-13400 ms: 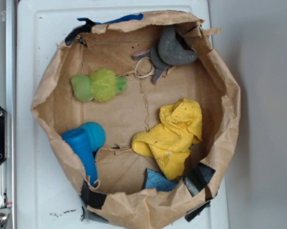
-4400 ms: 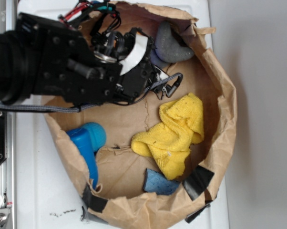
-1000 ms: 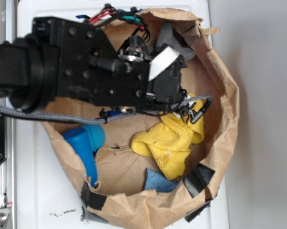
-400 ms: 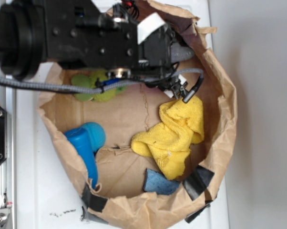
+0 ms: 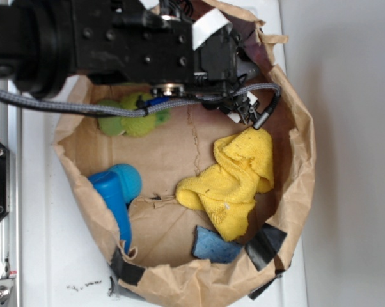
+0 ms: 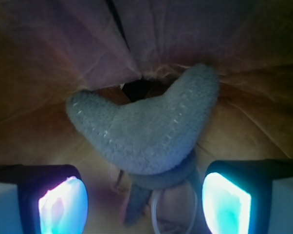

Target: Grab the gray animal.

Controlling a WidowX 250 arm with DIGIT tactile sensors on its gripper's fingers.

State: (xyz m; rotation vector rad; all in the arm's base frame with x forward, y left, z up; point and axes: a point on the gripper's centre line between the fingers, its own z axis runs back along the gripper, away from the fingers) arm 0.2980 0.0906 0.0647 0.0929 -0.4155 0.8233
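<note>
Wrist view: the gray animal (image 6: pixel 146 134) is seen between the spread fingers (image 6: pixel 64 204) of the open tool (image 6: pixel 144 202), not yet gripped.

Odds and ends in a paper bag

The brown paper bag (image 5: pixel 301 160) holds a yellow cloth (image 5: pixel 234 179) at centre-right, a blue bottle (image 5: pixel 116 195) at lower left, a fuzzy green toy (image 5: pixel 125 121) at upper left, and a blue patch (image 5: pixel 215 246) near the bottom.
</note>
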